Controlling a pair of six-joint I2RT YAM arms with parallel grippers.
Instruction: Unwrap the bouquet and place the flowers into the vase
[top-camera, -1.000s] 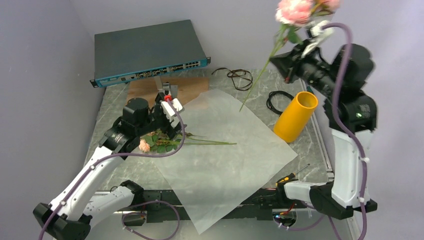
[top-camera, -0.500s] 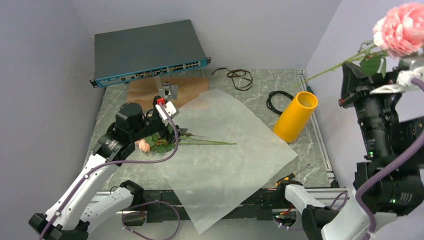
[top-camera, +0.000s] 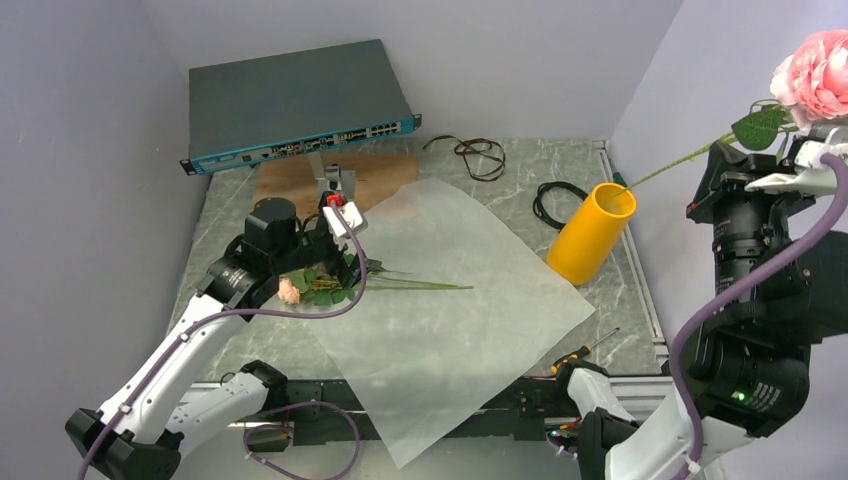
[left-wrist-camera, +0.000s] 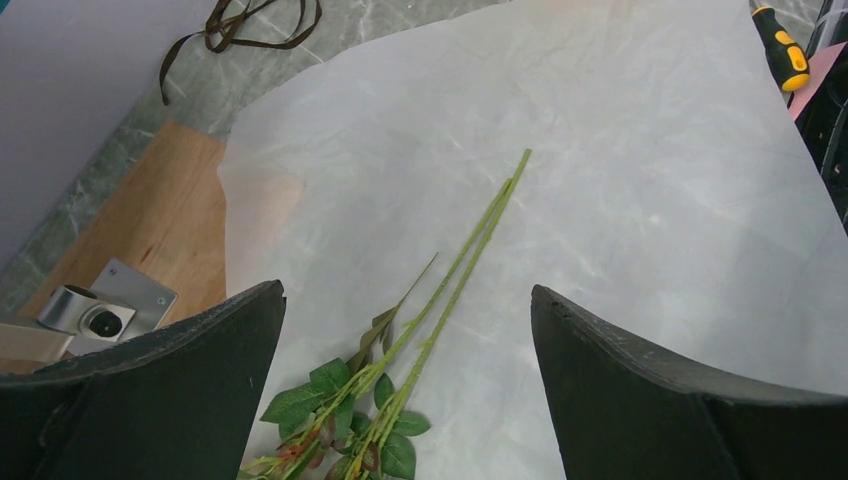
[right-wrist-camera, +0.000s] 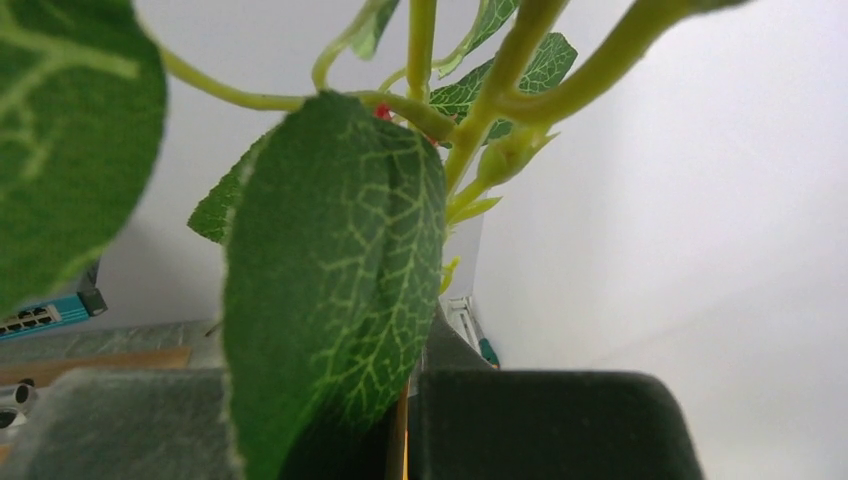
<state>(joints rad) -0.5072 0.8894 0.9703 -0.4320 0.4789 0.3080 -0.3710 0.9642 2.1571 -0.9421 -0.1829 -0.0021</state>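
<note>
Unwrapping looks done. One translucent white paper sheet (top-camera: 450, 310) lies spread flat on the grey marbled bench (top-camera: 605, 320), and one thin brown ribbon (top-camera: 480, 155) sits loose near the bench's 12 o'clock edge. At the sheet's 9 o'clock side, the left jaws hang wide open and empty over the green-stemmed leafy flowers (top-camera: 335, 285) not yet moved. I count two stems there, with one peach bud showing. At 3 o'clock stands one yellow-orange cylindrical plastic vase (top-camera: 590, 235). The right jaws are clamped on one pink rose (top-camera: 815, 75), held high, its stem tip at the vase's mouth. Whether the tip is inside I cannot tell. By my reading, one flower is going in and two wait.
</note>
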